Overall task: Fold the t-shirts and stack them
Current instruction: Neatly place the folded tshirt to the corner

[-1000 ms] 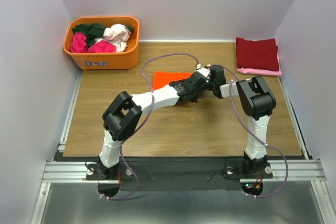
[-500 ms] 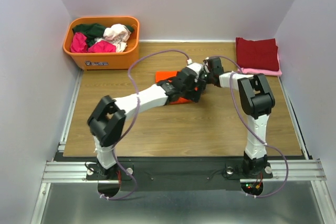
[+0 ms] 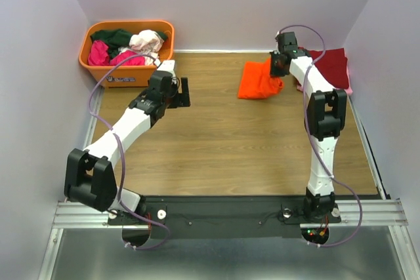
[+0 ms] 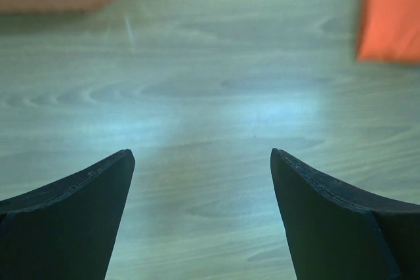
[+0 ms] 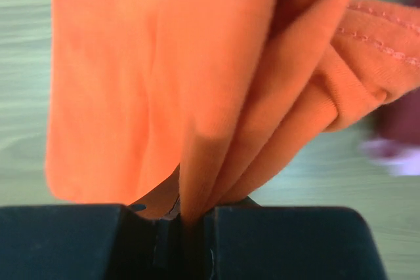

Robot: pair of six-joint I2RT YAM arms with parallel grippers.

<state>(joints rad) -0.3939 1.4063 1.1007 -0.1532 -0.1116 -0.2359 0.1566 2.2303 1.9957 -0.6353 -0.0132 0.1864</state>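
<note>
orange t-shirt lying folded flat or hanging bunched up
Hanging bunched. The right fingers are shut on a pinch of the orange t-shirt, and its layers droop from them in loose folds.

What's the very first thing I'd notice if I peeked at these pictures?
The bright orange t-shirt, bunched up at the far right of the table, pinched in the right gripper beside the folded dark red shirt. Then the orange tub of crumpled shirts in the far left corner.
</note>
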